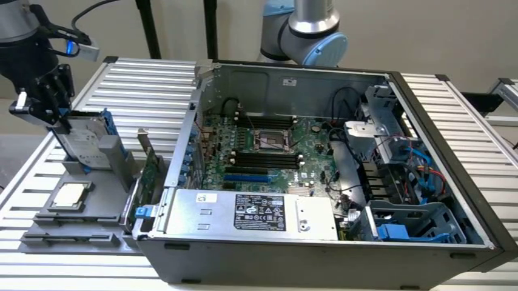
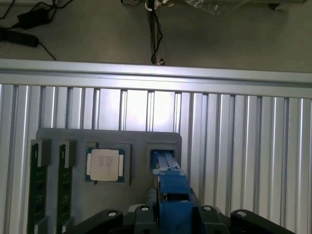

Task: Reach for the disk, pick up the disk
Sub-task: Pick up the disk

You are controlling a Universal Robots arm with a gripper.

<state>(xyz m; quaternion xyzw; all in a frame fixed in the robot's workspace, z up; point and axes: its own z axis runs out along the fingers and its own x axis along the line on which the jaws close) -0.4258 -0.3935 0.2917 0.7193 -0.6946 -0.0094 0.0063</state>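
The disk [image 1: 85, 138] stands on edge in a slot of the grey tray [image 1: 48, 219] at the exterior view's left. It is silver-grey with a blue carrier frame along its edge. My gripper [image 1: 63, 124] has come down over its upper part from above, and the jaws sit tight against both faces. In the wrist view the blue frame of the disk [image 2: 171, 187] runs edge-on from the tray slot up into my gripper [image 2: 173, 207]. The disk's lower end still sits in the slot.
A square silver chip [image 2: 105, 164] and two memory sticks [image 2: 38, 190] lie on the same tray. A green card [image 1: 150, 176] stands between the tray and the open computer case [image 1: 453, 182]. All of it rests on a slatted aluminium table [image 2: 243, 146].
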